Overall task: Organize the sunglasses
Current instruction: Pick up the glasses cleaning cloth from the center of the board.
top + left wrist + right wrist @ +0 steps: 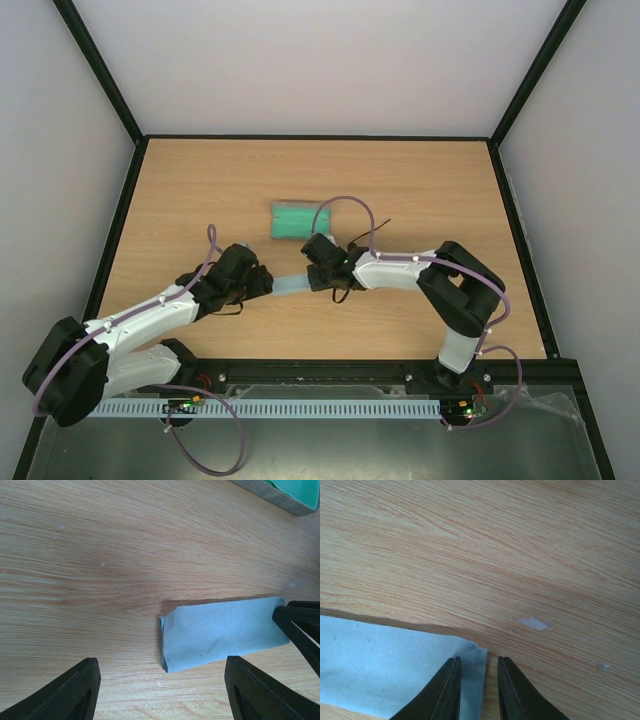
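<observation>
Sunglasses (375, 227) by case (295, 220), behind right arm (400, 270)

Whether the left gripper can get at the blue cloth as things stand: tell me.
Probably yes. The left gripper is open, and the cloth lies flat on the table just ahead of it, folded end nearest; the right gripper sits only at its far end.

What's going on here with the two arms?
Both arms are at a folded light blue cloth lying on the wooden table, nearer the arms than the open green-lined case. The right pincer straddles the cloth's corner, jaws slightly apart, with no clear pinch yet. The left pincer hovers wide open at the other end, holding nothing. I can't clearly make out the sunglasses.
</observation>
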You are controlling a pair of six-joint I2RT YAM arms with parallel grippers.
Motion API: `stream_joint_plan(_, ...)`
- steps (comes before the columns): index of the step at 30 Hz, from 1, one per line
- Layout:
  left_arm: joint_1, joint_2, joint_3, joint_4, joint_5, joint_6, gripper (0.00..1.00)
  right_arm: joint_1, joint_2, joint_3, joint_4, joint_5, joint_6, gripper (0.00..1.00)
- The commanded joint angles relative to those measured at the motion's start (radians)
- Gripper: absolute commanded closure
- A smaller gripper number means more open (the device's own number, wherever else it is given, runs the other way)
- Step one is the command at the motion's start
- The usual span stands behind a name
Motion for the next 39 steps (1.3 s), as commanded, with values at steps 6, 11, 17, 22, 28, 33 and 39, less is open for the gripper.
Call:
stream_joint_plan(6,0.007,0.001,-0.019,0.020,0.007,0.000,0.29,0.048,0.063,0.002,-0.033,0.048,0.040,0.80)
stream_joint_plan(11,0.009,0.000,-0.024,0.023,0.010,0.000,0.29,0.067,0.068,-0.019,-0.024,0.049,0.069,0.78)
stream_joint_plan(17,0.009,0.009,-0.027,0.032,0.015,0.000,0.29,0.069,0.076,-0.049,0.007,0.040,0.088,0.92)
stream_joint_plan(22,0.009,0.024,-0.027,0.046,0.022,0.000,0.29,0.069,0.076,-0.056,0.022,0.037,0.094,0.97)
stream_joint_plan(28,0.006,0.110,-0.003,0.075,0.032,0.008,0.32,0.070,0.068,-0.058,0.032,0.038,0.103,0.99)
stream_joint_plan(33,-0.010,0.185,0.029,0.070,0.006,0.012,0.45,0.069,0.068,-0.063,0.036,0.037,0.107,0.99)
stream_joint_plan(39,-0.032,0.252,0.052,0.071,-0.024,0.006,0.59,0.070,0.069,-0.069,0.050,0.030,0.110,0.99)
